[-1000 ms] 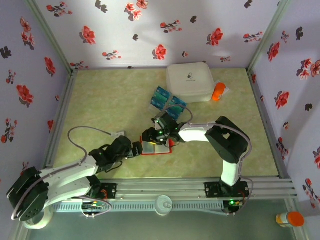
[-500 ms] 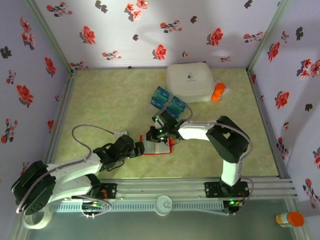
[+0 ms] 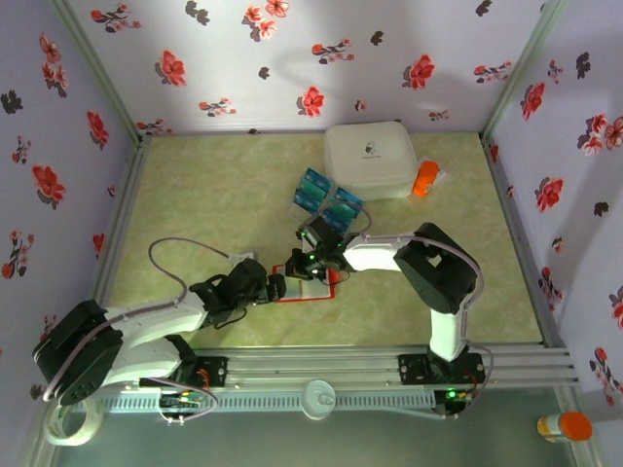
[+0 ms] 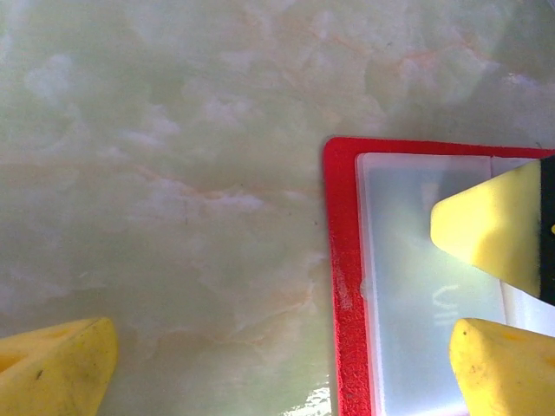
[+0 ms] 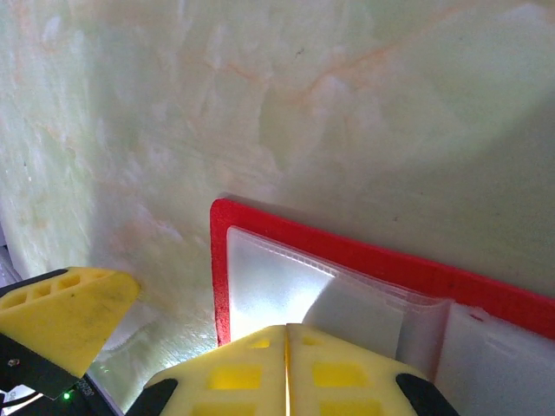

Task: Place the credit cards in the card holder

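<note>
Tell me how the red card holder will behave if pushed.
The card holder lies flat and thin, so it would probably slide rather than tip on the smooth table. Its clear pocket looks glossy and soft, likely slippery and bendy under a finger.

**No text legible**

No word, brand or no. can be read with certainty. A small dark logo is seen on the white case (image 3: 370,161), but it is too small to read. Pale letter-like marks are seen under the clear pocket of the card holder (image 4: 344,286), blurred. The print on the credit cards (image 3: 313,191) cannot be made out.
</note>
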